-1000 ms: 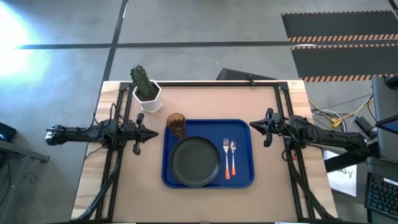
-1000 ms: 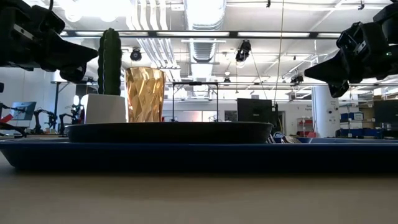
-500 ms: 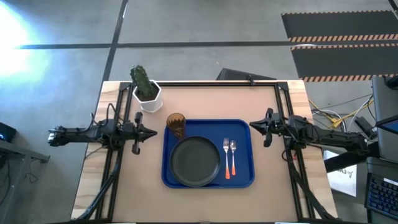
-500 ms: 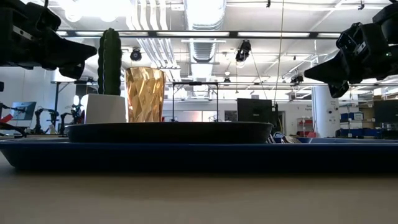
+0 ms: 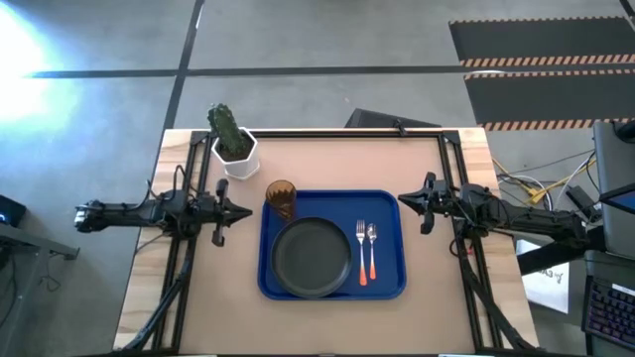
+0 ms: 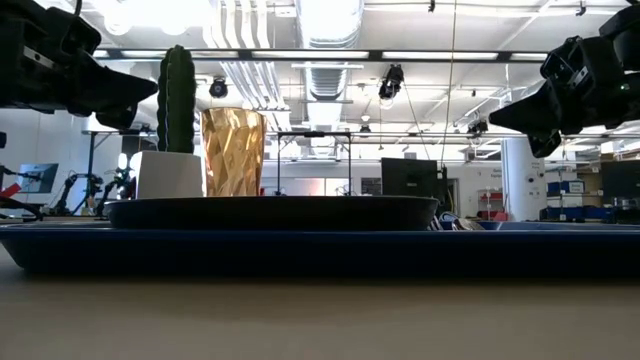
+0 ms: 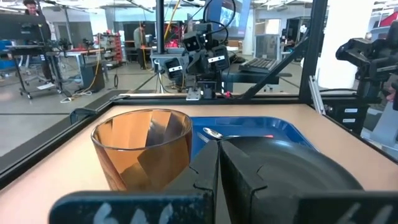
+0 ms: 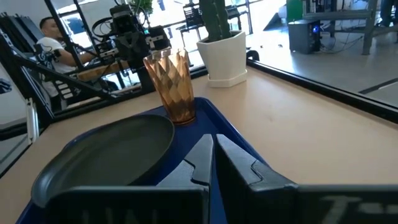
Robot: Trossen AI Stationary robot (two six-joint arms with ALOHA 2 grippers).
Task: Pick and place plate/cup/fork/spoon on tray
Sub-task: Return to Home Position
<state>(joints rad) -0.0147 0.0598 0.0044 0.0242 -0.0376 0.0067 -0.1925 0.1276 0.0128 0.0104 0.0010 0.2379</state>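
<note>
The blue tray (image 5: pixel 392 213) lies mid-table. On it rest the dark plate (image 5: pixel 313 260), the amber cup (image 5: pixel 281 196) upright at its far left corner, and the fork (image 5: pixel 360 241) and the spoon (image 5: pixel 372 241) side by side, right of the plate, orange handles toward the near edge. My left gripper (image 5: pixel 248 210) hovers shut and empty left of the tray, near the cup, which also shows in the left wrist view (image 7: pixel 143 155). My right gripper (image 5: pixel 401 201) hovers shut and empty off the tray's far right corner.
A white pot with a green cactus (image 5: pixel 236 154) stands at the table's far left, behind the cup. Black frame rails run along the table's left, right and far sides. Bare tabletop lies near the front edge and on either side of the tray.
</note>
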